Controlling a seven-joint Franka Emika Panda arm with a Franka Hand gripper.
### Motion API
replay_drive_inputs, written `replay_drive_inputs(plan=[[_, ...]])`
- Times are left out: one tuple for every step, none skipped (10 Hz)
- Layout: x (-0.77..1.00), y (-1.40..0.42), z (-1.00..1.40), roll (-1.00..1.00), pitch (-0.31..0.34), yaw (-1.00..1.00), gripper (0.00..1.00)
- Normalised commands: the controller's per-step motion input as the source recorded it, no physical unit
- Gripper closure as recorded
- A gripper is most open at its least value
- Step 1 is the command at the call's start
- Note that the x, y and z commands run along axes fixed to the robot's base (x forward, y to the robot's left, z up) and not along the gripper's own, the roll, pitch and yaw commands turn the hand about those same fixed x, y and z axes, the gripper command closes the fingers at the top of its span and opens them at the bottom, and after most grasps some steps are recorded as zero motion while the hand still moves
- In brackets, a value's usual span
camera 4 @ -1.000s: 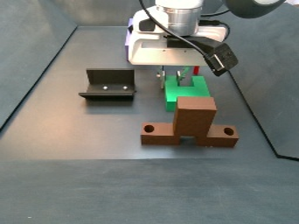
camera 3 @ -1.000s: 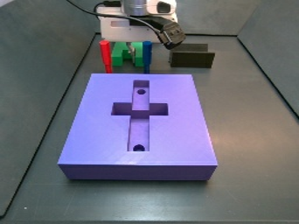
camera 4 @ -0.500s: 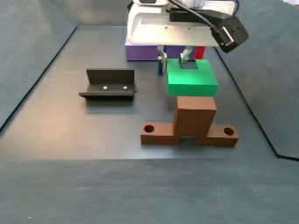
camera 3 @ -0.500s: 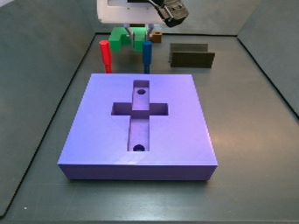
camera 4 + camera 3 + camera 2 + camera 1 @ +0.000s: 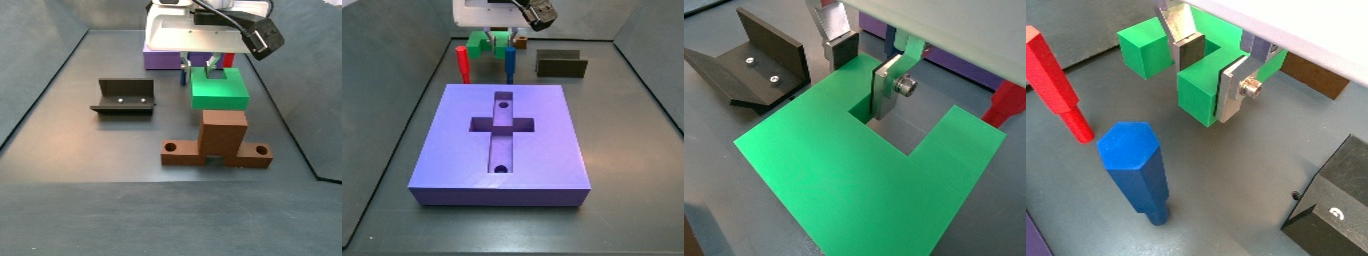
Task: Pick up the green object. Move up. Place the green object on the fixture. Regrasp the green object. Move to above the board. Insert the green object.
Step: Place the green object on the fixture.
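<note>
My gripper (image 5: 1211, 80) is shut on one prong of the green object (image 5: 1146, 45), with one finger in its notch and the other on the prong's outer face. Both wrist views show this grip; the green object (image 5: 844, 180) fills much of a wrist view. In both side views the gripper (image 5: 203, 68) holds the green object (image 5: 219, 92) off the floor. The fixture (image 5: 123, 97) stands apart to the side and also shows in a side view (image 5: 561, 65) and a wrist view (image 5: 758, 60).
A red peg (image 5: 462, 62) and a blue peg (image 5: 510, 65) stand upright beside the held piece, close under the gripper. A brown wooden cross-shaped stand (image 5: 221, 140) sits near the green object. Dark walls enclose the floor.
Since a second ago the gripper has risen with the green object, lifting it off the floor. Over the last half second nothing has visibly moved.
</note>
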Motion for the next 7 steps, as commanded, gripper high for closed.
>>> replay_drive_inputs(plan=[[0.0,0.0,0.0,-0.11,0.0,0.0,1.0],[0.0,0.0,0.0,-0.1,0.0,0.0,1.0],[0.0,0.0,0.0,-0.1,0.0,0.0,1.0],[0.0,0.0,0.0,-0.09,0.0,0.0,1.0],[0.0,0.0,0.0,-0.08,0.0,0.0,1.0],[0.0,0.0,0.0,-0.11,0.0,0.0,1.0],[0.0,0.0,0.0,-0.11,0.0,0.0,1.0]])
